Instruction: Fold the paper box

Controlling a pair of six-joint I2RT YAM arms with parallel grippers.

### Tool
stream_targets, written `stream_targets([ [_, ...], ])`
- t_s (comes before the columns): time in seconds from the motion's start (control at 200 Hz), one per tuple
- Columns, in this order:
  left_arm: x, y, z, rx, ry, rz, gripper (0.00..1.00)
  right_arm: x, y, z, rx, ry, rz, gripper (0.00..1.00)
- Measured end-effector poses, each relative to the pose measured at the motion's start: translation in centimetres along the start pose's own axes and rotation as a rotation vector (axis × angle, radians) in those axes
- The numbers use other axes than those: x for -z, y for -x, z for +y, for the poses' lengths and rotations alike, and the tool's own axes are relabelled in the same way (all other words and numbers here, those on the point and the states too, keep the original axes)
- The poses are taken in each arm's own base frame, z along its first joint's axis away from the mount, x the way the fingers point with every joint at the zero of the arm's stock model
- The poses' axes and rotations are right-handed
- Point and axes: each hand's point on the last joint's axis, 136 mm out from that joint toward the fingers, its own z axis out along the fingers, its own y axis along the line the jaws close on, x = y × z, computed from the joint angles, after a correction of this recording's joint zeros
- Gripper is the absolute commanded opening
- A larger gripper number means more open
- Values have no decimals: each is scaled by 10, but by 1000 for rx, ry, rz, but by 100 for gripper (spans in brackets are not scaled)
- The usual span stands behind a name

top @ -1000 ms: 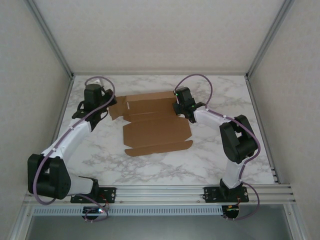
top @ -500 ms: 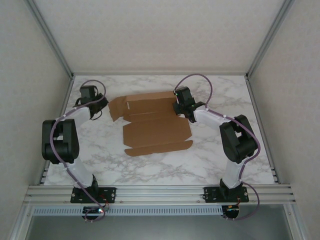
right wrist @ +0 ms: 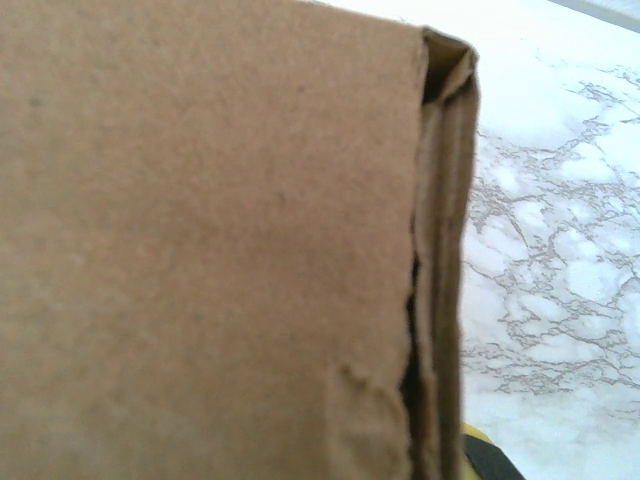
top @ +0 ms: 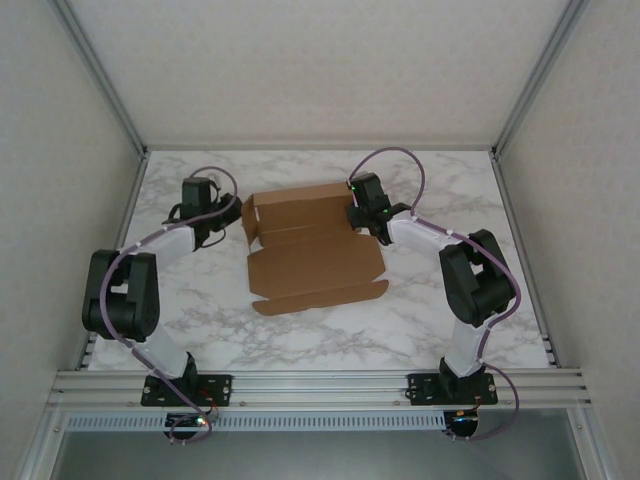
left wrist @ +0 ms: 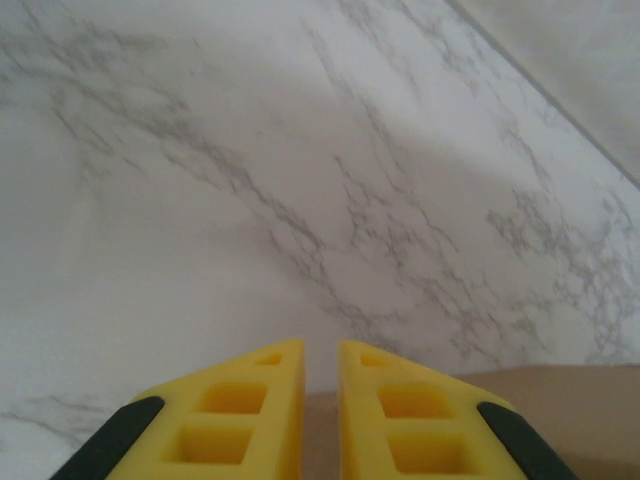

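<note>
Top external view: the paper box [top: 312,262] is seen lying part-folded at the middle of the marble table [top: 300,340]. Its broad middle panel is laid flat, with a narrow flap spread out on the near side and the rear panel with its end flaps on the far side. The left gripper [top: 234,214] is placed at the box's rear left corner, and the right gripper [top: 358,218] at its rear right corner. From the left wrist, the yellow fingers [left wrist: 250,400] are shown a slim gap apart, with nothing seen clamped between them. Cardboard is seen just beneath and to the right of their tips, and whether it is touched cannot be told. From the right wrist, a cardboard wall with a doubled-over edge is seen close up. The right jaws are closed tight on it, and part of one finger [right wrist: 485,462] is visible at the lower right.
</note>
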Motion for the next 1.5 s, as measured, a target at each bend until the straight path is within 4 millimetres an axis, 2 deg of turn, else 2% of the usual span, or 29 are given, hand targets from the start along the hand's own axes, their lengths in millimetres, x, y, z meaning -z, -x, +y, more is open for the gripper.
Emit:
stream_targets([
  [0.135, -4, -21, -12, 10, -21, 24, 16, 0, 0, 0, -6, -1, 1, 0],
  [0.426, 9, -20, -20, 4, -3, -26, 21, 0, -1, -2, -12, -10, 4, 0],
  [0.571, 16, -25, -25, -29, 16, -36, 27, 0, -1, -3, -17, -12, 5, 0],
  [0.886, 32, -49, -19, -115, 102, -23, 33, 0, -1, -3, -23, -11, 5, 0],
  [1.217, 45, -51, -18, -186, 149, -32, 37, 0, -1, -4, -24, -15, 4, 0],
  [1.497, 46, -51, -14, -241, 178, -32, 39, 0, -1, -4, -27, -15, 4, 0],
])
